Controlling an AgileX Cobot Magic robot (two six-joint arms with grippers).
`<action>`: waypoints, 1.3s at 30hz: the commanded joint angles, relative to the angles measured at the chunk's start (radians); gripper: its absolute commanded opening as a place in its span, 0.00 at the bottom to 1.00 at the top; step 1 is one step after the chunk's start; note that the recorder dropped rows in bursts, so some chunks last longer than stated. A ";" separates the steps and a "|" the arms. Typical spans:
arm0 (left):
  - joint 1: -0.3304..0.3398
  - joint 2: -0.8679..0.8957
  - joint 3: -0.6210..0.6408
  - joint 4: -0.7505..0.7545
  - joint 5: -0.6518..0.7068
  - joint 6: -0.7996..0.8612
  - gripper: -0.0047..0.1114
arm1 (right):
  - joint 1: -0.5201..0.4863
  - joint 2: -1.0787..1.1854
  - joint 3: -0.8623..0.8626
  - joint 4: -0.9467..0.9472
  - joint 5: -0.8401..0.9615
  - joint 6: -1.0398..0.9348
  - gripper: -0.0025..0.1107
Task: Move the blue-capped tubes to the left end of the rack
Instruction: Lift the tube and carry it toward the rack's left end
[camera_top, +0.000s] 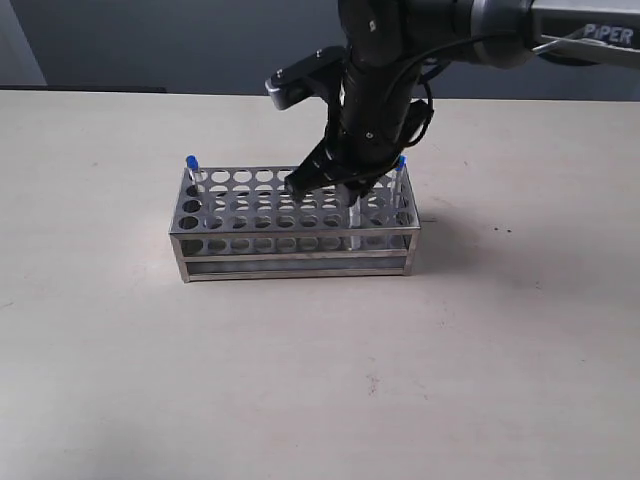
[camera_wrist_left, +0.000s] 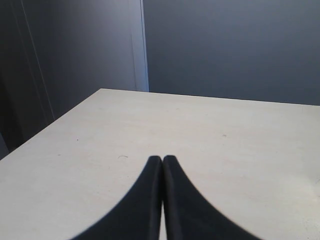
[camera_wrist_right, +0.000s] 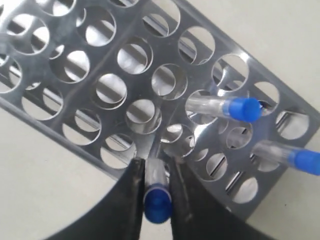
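The steel rack (camera_top: 290, 243) stands mid-table. One blue-capped tube (camera_top: 191, 162) stands in its far left corner and another (camera_top: 402, 161) in its far right corner. My right gripper (camera_top: 328, 187) hangs over the rack's right half, shut on a third blue-capped tube (camera_wrist_right: 157, 202) just under its cap. That tube's lower end points down into a hole in the rack (camera_wrist_right: 90, 55). In the right wrist view, two more capped tubes (camera_wrist_right: 244, 109) (camera_wrist_right: 304, 161) stand in holes beside the right gripper (camera_wrist_right: 156, 167). My left gripper (camera_wrist_left: 162, 160) is shut on nothing above bare table.
The beige table (camera_top: 320, 380) stretches all round the rack. A dark wall runs behind the table's far edge (camera_top: 150, 92). Most of the rack's holes (camera_wrist_right: 114, 91) hold nothing. The right arm's black body (camera_top: 385, 70) hides part of the rack's back rows.
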 joint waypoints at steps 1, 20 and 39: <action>-0.006 0.003 0.004 -0.005 -0.011 -0.002 0.04 | -0.003 -0.106 0.001 -0.009 -0.023 -0.014 0.02; -0.006 0.003 0.004 -0.005 -0.011 -0.002 0.04 | 0.058 -0.048 -0.197 0.409 -0.140 -0.355 0.02; -0.006 0.003 0.004 -0.005 -0.011 -0.002 0.04 | 0.106 0.298 -0.618 0.254 0.037 -0.305 0.02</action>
